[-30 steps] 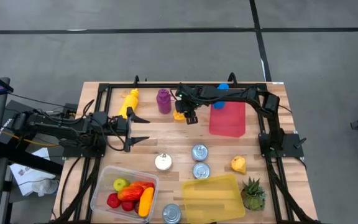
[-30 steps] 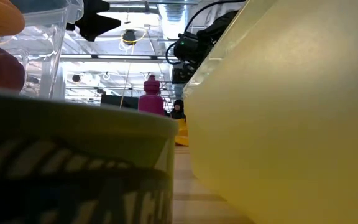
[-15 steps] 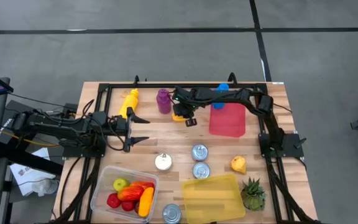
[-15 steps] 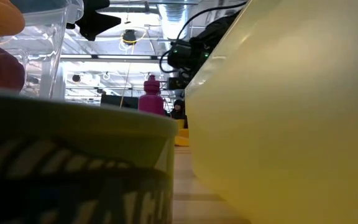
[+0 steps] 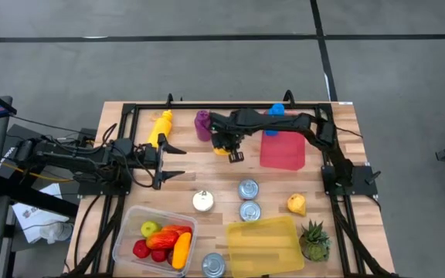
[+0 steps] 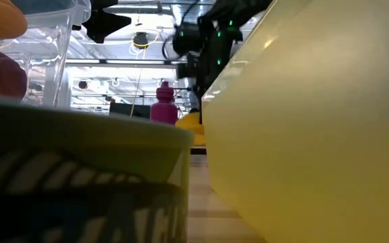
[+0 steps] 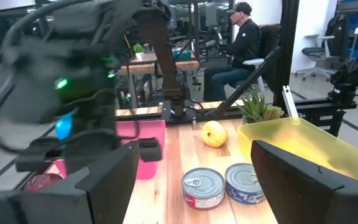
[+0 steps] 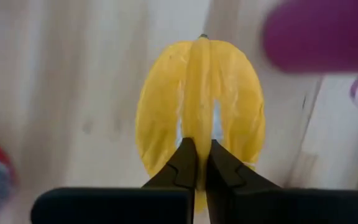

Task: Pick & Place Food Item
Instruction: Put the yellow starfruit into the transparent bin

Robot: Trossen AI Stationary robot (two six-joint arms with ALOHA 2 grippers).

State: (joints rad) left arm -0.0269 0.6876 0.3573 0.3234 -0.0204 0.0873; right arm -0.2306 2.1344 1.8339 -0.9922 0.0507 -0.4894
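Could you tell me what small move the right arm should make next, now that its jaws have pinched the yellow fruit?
Probably a short straight lift: the right gripper is shut on a ridge of the yellow ridged star fruit, with the purple bottle close beside it.

My right pincer (image 8: 197, 163) is pinching the central ridge of a yellow, ribbed starfruit (image 8: 199, 106). It is lying near the worktop's (image 5: 207, 174) far edge, just beside a purple bottle (image 5: 202, 124).

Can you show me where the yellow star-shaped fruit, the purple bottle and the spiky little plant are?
Yellow fruit (image 8: 199, 118): right wrist view, on its middle ridge, just above the fingers.
Purple bottle (image 5: 202, 124): high view, on the bottle's body.
Spiky plant (image 5: 314, 236): high view, on the middle of its leaves.
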